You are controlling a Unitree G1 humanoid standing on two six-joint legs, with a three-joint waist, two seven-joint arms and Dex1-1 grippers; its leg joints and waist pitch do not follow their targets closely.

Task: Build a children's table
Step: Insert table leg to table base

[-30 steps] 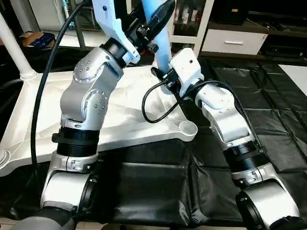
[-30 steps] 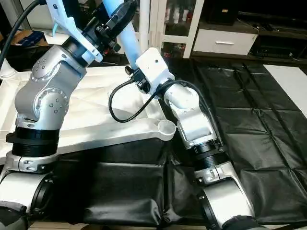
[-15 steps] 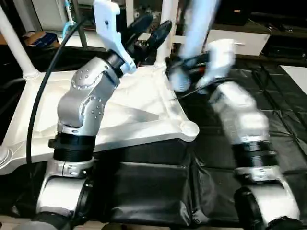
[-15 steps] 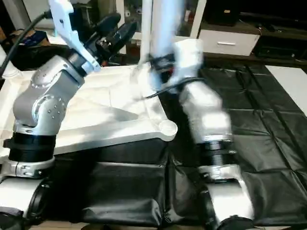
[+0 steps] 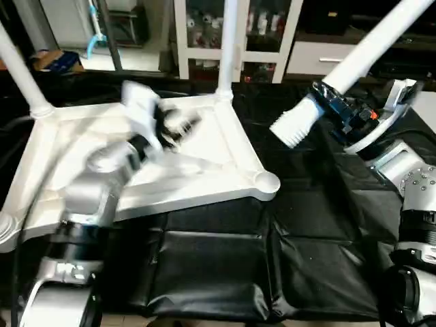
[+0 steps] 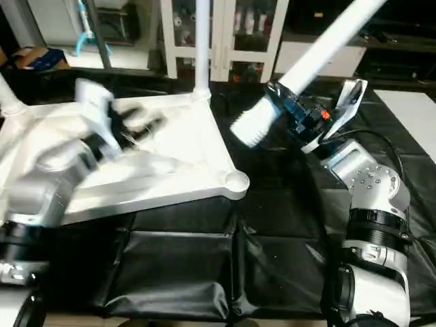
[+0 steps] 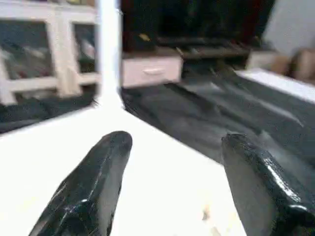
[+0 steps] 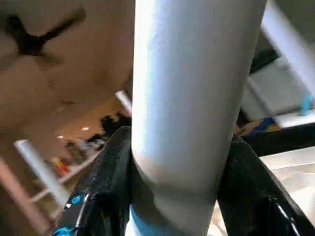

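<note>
Your right jaws (image 6: 300, 116) are clamping a long white tapered plastic leg (image 6: 320, 51), holding it tilted in the air off the right side of the white square plastic tabletop (image 5: 225, 146), threaded end low. Your left jaws (image 7: 172, 182) are hanging apart and empty over the top, which is lying underside-up on the black-covered worktop (image 5: 320, 225). Three legs are standing in corner sockets; the near right socket (image 5: 266, 181) is waiting for yours
</note>
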